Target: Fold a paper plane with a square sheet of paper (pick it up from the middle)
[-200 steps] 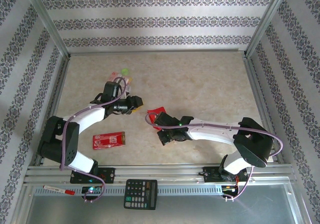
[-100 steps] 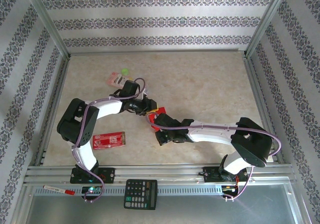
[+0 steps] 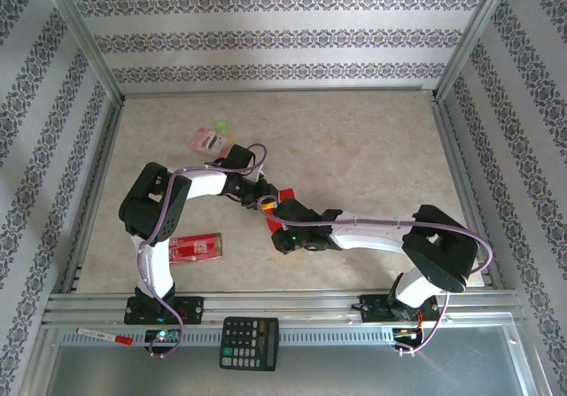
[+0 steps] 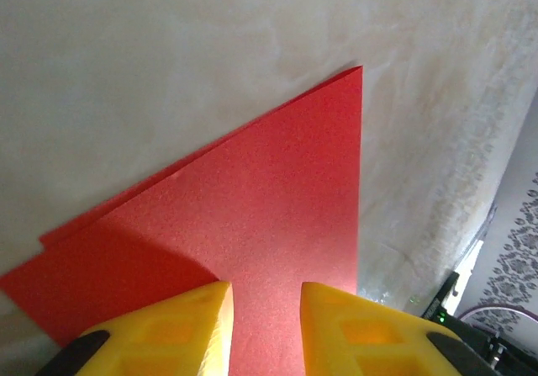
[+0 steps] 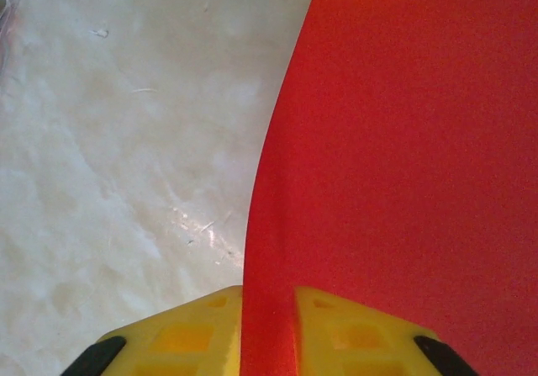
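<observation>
The red paper (image 3: 284,192) lies folded near the table's middle, mostly covered by both grippers. In the left wrist view the paper (image 4: 277,199) is a layered flat shape tapering to a point at the upper right. My left gripper (image 4: 262,325) is open, its yellow fingers (image 4: 181,330) straddling the paper from above. From the top it sits at the sheet's left side (image 3: 263,203). My right gripper (image 5: 269,330) is slightly open around the paper (image 5: 403,140), with a raised edge of the sheet running between its fingers. It meets the paper from the near side (image 3: 276,217).
A small red packet with white print (image 3: 196,248) lies front left. A pink and green packet (image 3: 211,136) rests behind the left arm. A calculator (image 3: 249,343) and a marker (image 3: 104,335) sit on the metal rail in front.
The left arm swung right, from beside the back-left packets to the paper. The right gripper loosened its hold on the paper and edged slightly left.
</observation>
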